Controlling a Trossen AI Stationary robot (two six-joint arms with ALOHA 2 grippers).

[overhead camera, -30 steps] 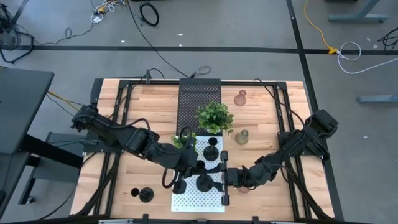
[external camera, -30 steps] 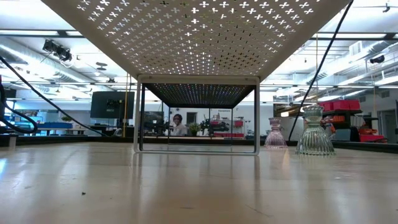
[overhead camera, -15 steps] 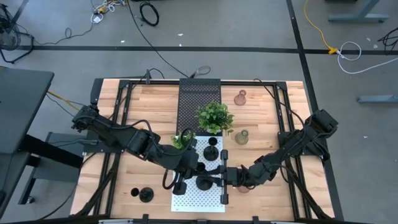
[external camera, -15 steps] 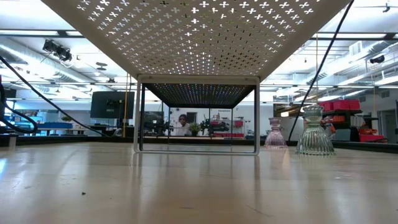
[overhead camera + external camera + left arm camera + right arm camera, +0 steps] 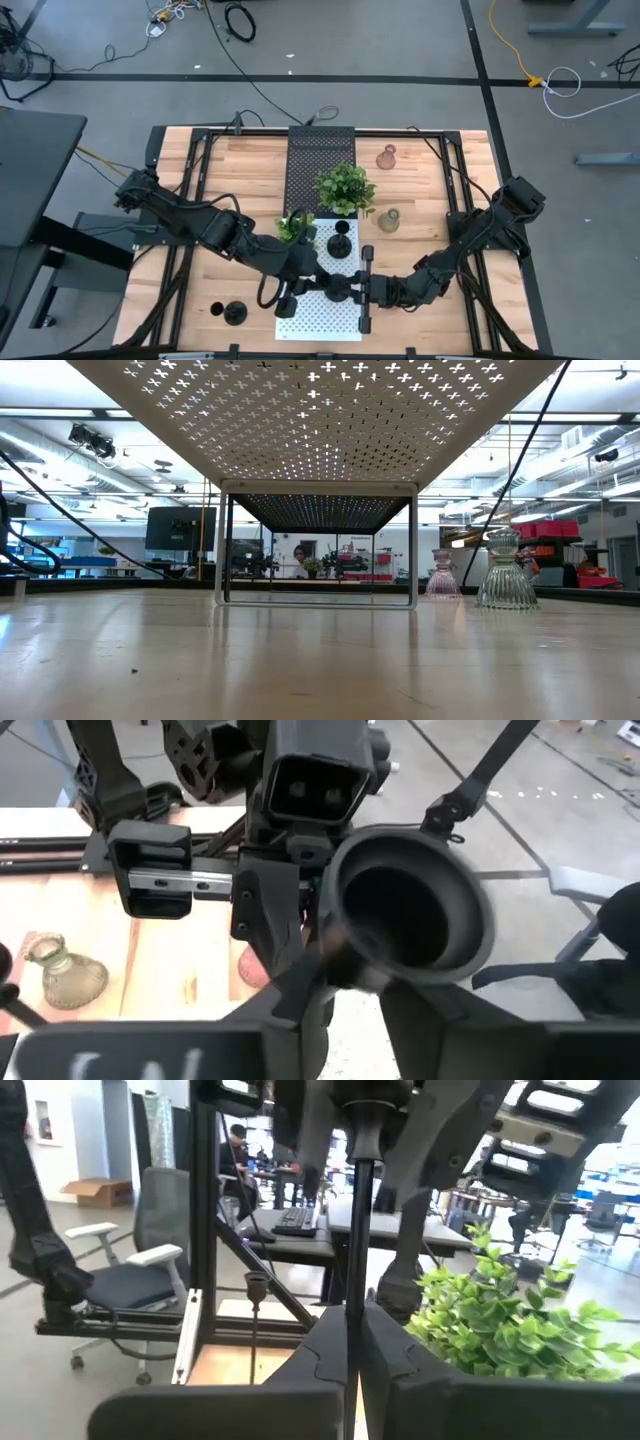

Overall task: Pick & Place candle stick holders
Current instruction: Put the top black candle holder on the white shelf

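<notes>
A matte black candle holder [image 5: 337, 287] is held upright between my two grippers, above the white perforated plate [image 5: 300, 322]. My left gripper [image 5: 312, 283] is opening on it from the left, and my right gripper [image 5: 358, 288] is shut on it from the right. Its hollow round end [image 5: 410, 910] faces the left wrist camera. A second black holder [image 5: 340, 243] stands on the plate, and a third [image 5: 235, 313] stands on the table at the near left. A pink glass holder [image 5: 387, 157] and a greenish one [image 5: 389, 221] stand on the table to the right. My left gripper is opening by the holder's hollow round end, coming at a slant from the table's left. The holder is upright, clear of the plate. My right gripper pinches the holder's narrow stem between its two fingers, coming level from the table's right.
A black perforated riser [image 5: 320, 155] at the far middle carries a leafy plant [image 5: 346, 188]. A smaller plant [image 5: 295, 225] stands by the left arm. The two glass holders also show in the low view [image 5: 443, 575] [image 5: 507, 572].
The black holder was in my left gripper above the white plate a second ago. My right gripper has now shut on it. My left gripper has begun to open.
</notes>
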